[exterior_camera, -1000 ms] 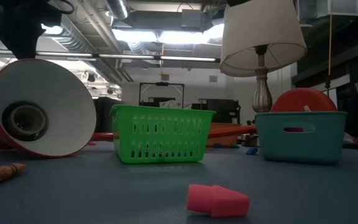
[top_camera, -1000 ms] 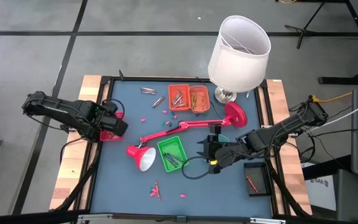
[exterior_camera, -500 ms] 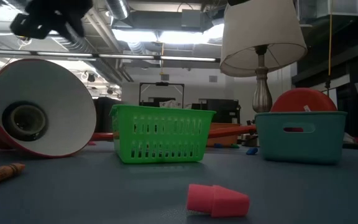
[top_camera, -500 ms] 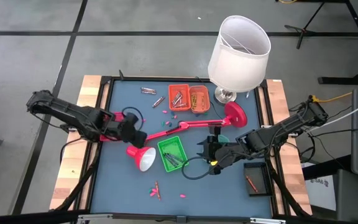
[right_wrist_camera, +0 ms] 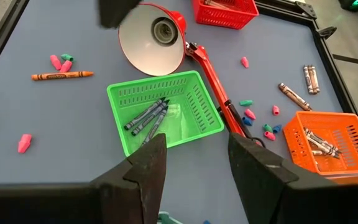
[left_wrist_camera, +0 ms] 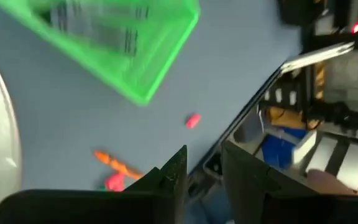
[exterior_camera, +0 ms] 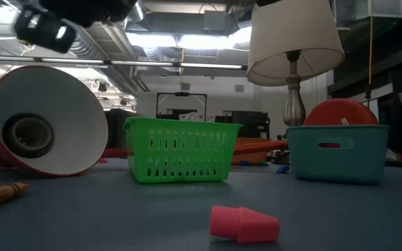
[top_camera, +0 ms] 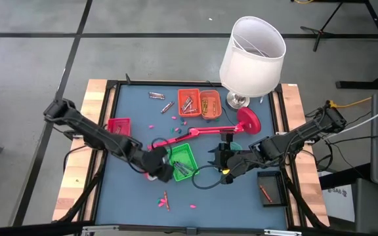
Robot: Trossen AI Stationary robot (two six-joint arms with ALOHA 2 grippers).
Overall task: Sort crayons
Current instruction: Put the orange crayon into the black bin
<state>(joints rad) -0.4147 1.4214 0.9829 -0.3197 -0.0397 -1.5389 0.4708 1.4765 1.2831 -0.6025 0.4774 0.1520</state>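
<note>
Thin paper-wrapped orange crayon [right_wrist_camera: 62,75] on blue table [right_wrist_camera: 55,162]: probably light, stiff, brittle, prone to rolling; best pinched mid-length across the wrapper. Left gripper [left_wrist_camera: 201,171] slightly parted, nothing visibly held; right gripper [right_wrist_camera: 191,163] partly open, empty.

Blue table [top_camera: 130,196]: baskets [top_camera: 181,160], lamps [top_camera: 205,130], crayons [top_camera: 157,96], erasers [exterior_camera: 244,224].

- High view: even, bright overhead light; the blue tabletop [top_camera: 130,111] shows no glare, and shadows under the arms are soft
- Low view: ceiling lights [exterior_camera: 187,42] blow out to white; the pink eraser cap [exterior_camera: 244,224] nearby looks soft
- Left wrist view: heavy motion blur smears the green basket [left_wrist_camera: 114,43]
- Right wrist view: sharp, evenly lit; the red lamp [right_wrist_camera: 154,37] has a pale sheen inside its shade
</note>
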